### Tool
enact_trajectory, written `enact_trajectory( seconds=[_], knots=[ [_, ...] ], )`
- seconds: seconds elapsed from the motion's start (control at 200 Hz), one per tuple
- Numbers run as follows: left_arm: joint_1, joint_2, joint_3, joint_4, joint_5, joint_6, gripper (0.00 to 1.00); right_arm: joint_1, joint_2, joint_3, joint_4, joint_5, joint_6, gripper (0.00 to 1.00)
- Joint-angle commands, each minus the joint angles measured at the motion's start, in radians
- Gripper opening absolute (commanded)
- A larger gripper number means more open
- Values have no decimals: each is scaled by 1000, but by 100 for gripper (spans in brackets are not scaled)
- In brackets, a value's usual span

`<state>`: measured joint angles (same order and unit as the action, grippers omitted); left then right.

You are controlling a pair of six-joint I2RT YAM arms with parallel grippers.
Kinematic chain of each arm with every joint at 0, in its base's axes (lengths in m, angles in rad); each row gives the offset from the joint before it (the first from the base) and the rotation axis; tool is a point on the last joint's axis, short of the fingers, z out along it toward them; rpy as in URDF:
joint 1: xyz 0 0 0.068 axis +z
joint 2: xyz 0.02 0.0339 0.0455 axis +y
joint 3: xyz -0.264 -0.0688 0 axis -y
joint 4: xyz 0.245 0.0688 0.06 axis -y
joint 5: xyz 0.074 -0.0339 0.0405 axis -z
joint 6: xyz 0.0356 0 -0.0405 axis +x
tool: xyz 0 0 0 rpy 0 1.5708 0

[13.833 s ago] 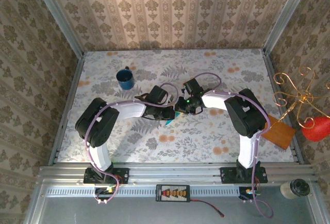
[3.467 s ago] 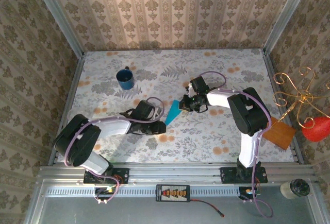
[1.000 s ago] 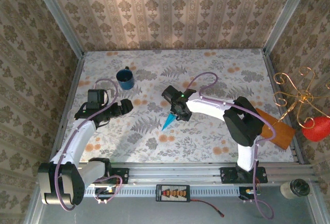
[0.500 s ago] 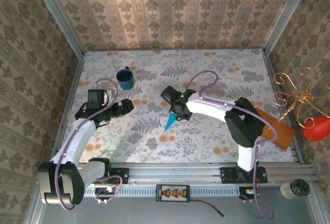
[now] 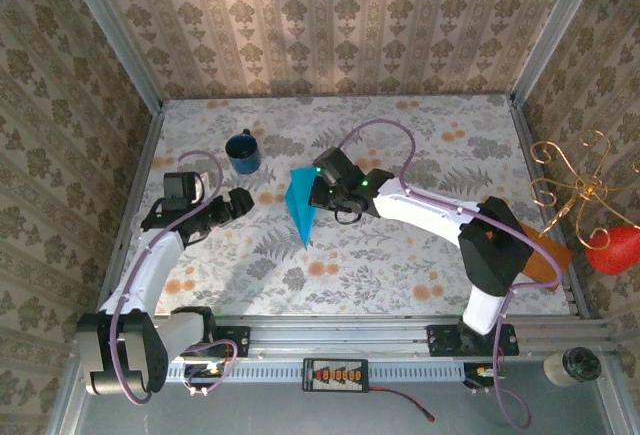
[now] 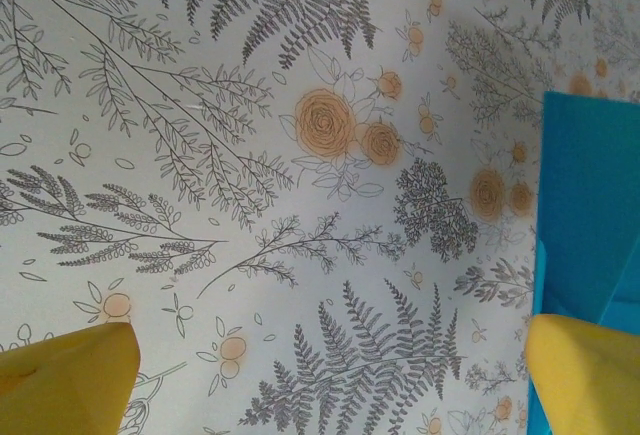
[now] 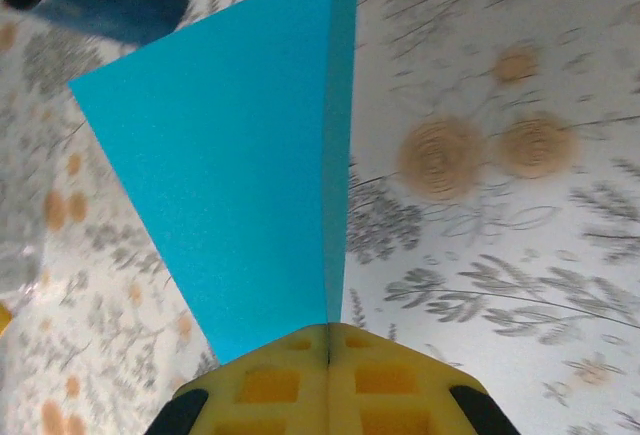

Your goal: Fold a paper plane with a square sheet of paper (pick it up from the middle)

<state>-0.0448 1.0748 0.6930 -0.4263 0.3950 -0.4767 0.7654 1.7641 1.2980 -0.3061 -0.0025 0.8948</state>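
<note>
the right jaws are closed on the folded spine of the paper plane [image 5: 299, 203], pinching the turquoise dart between their yellow pads [image 7: 270, 385] over the middle of the counter [image 5: 420, 275]. its point aims toward the near edge and its wide end is close to the dark blue mug [image 5: 243, 151]. the left jaws stand wide open and empty just beside it, with one yellow fingertip [image 6: 585, 375] overlapping the paper's edge in the left wrist view. the grip looks narrow and sits partway along a thin, springy sheet. a quick swing could let the paper slide out, or let the layers fan apart and spoil the crease. lowering it point first would likely crumple the nose against the counter. a sweep toward the far left could brush the wide end against the mug. if the left jaws close in carelessly they may catch a loose wing and tear or bend it. no brand, label or writing can be read. the paper is plain, and nothing shows on the mug.
</note>
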Motion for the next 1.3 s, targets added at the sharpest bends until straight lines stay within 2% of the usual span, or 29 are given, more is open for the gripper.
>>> enact_trajectory(
  seconds=[0.0,0.16,0.275,0.445,0.65,0.705,0.83,0.905,1.055,1.14,1.295],
  knots=[
    [-1,-14,-1,13,-15,-41,100,-25,14,-63,161,-200,-57,5],
    [-76,26,-18,54,-35,-104,100,-62,76,-147,281,-328,-56,4],
    [-145,62,-24,71,-67,-142,100,-89,98,-196,327,-375,-63,3],
    [-229,109,-39,121,-82,-209,100,-144,91,-282,370,-388,-60,4],
    [-339,206,-36,212,-62,-284,97,-166,103,-312,356,-386,-80,4],
    [-369,240,-22,223,-63,-305,94,-169,107,-318,359,-384,-79,4],
    [-404,338,28,228,-46,-342,78,-172,107,-317,357,-381,-80,4],
    [-446,386,59,229,-40,-345,71,-172,106,-318,354,-378,-81,4],
    [-484,457,127,214,-43,-331,68,-175,109,-318,344,-372,-80,4],
    [-504,490,165,166,-89,-332,67,-176,111,-318,339,-374,-82,3],
    [-534,543,214,133,-130,-328,58,-176,113,-316,334,-371,-83,3]
  ],
)
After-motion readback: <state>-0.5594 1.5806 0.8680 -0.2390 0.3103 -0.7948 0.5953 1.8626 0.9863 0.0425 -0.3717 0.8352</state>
